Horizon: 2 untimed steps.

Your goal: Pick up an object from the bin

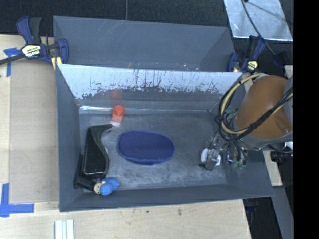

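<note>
My gripper (212, 158) hangs low over the bin's right side, close to the floor, with bare floor beneath it. A dark blue oval pad (146, 147) lies in the middle of the floor, a good way to the gripper's left. Further left, a black tool-like thing (93, 157) lies along the left wall. A small blue and yellow piece (106, 185) sits at its near end. A small orange block (117, 113) rests by the far wall.
The arm with its orange cover and looped cables reaches in over the bin's right rim. The bin's sloped walls rise steeply on every side of the floor.
</note>
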{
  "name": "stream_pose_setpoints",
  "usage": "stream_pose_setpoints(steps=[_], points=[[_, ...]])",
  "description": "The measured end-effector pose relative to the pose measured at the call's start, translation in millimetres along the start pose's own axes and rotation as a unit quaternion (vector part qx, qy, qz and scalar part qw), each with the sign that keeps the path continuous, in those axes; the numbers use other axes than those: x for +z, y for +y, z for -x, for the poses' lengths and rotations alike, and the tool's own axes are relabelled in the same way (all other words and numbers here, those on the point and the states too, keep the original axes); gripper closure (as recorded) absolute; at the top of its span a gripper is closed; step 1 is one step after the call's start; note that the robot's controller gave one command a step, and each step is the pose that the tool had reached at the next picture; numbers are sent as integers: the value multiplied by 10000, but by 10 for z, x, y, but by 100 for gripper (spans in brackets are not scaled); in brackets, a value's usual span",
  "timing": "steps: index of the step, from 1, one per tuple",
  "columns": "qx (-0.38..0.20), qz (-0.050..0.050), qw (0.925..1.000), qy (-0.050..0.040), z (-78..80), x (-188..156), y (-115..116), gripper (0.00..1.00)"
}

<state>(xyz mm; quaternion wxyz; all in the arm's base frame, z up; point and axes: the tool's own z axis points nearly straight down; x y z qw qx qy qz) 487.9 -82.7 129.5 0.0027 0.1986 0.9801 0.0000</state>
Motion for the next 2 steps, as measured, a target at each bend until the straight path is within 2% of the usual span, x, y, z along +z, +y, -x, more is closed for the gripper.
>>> stream_pose_setpoints(steps=[2], points=[[-28, 2, 10000, -8, 34, -605, -1, 100]])
